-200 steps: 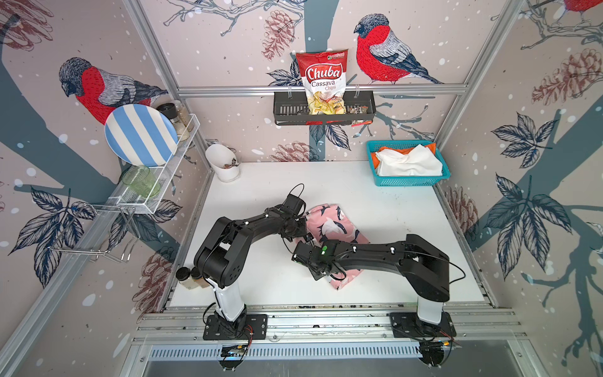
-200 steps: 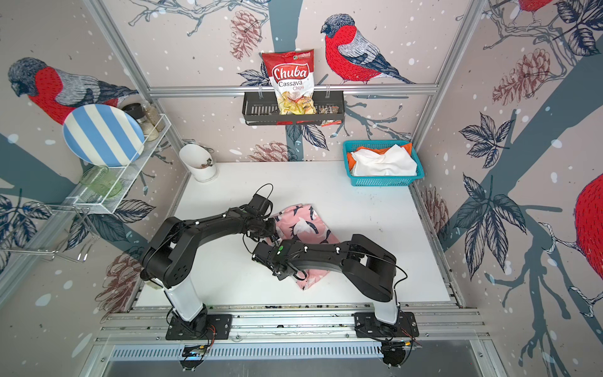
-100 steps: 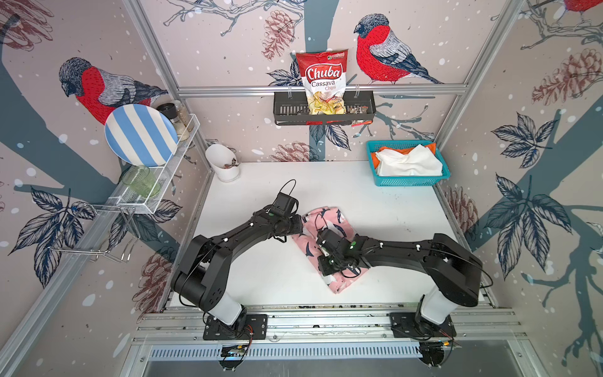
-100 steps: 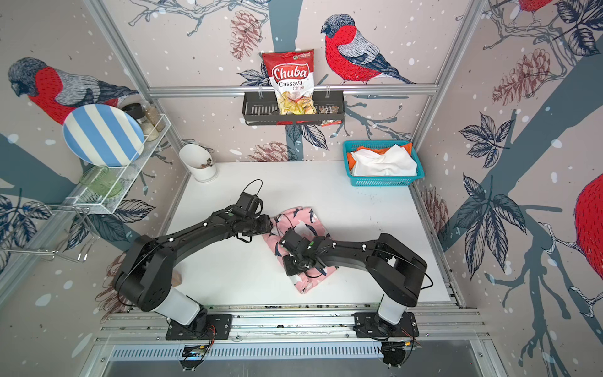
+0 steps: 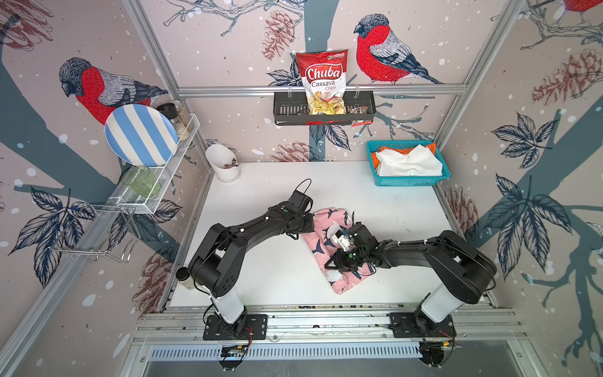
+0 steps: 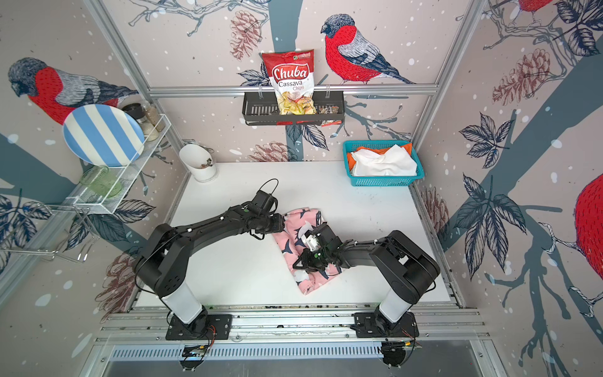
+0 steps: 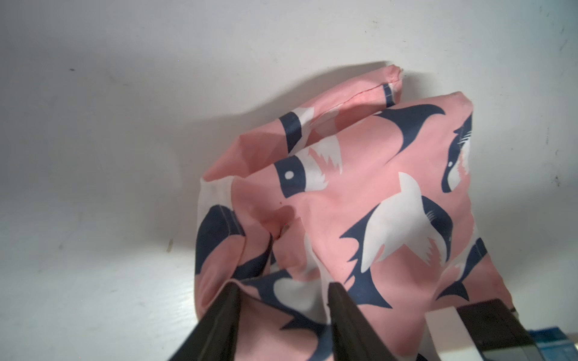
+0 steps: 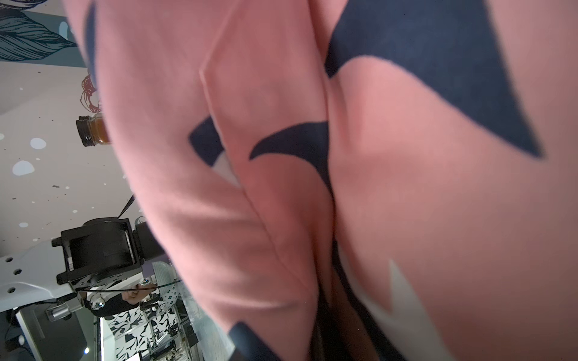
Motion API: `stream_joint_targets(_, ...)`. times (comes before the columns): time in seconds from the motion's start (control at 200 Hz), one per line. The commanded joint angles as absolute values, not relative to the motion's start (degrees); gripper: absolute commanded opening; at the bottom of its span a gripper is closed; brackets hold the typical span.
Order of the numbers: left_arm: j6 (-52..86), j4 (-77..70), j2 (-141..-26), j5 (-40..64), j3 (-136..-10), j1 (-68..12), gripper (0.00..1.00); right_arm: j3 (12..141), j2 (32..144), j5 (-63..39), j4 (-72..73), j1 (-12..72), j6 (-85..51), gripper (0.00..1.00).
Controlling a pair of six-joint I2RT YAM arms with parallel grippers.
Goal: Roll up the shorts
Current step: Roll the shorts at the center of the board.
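I reckon I'm mid-roll on the pink shorts (image 5: 321, 235), bunched on the table (image 5: 267, 274) between centre and front edge: my left claw (image 7: 283, 287) apart astride a fold, my right claw (image 5: 334, 265) smothered in cloth (grip unreadable), next needing an even tuck.

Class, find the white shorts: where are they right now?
In both top views the white shorts lie on the orange shorts in the teal basket, at the far right corner of the table.

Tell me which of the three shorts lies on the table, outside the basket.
The pink shorts with navy-and-white shapes: they alone lie on the white table. The white shorts and the orange shorts are in the teal basket.
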State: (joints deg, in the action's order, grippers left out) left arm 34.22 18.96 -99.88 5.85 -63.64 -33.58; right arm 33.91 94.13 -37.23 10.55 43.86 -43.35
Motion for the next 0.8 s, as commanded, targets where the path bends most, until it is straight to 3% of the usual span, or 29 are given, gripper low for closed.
stream_joint_targets(0.0,32.1,19.29,-104.1,4.77,-65.64,-33.68,0.39,35.52,93.71,-26.13,-1.69,44.77,-40.12,0.24)
stream_joint_targets(0.29,31.57,17.6,-109.51,6.57,-65.61,-33.4,0.36,50.09,88.67,5.37,-28.32,55.75,-37.76,0.57)
stream_joint_targets(0.47,31.59,17.17,-109.69,7.25,-65.3,-33.29,0.36,63.5,93.7,25.08,-43.34,65.09,-40.29,0.62)
stream_joint_targets(0.64,31.59,17.14,-109.84,7.47,-65.3,-33.22,0.36,73.98,102.75,33.66,-49.22,71.3,-41.67,0.64)
stream_joint_targets(0.795,31.44,16.91,-109.75,7.97,-65.08,-32.7,0.36,82.43,113.23,40.25,-55.13,74.83,-42.84,0.73)
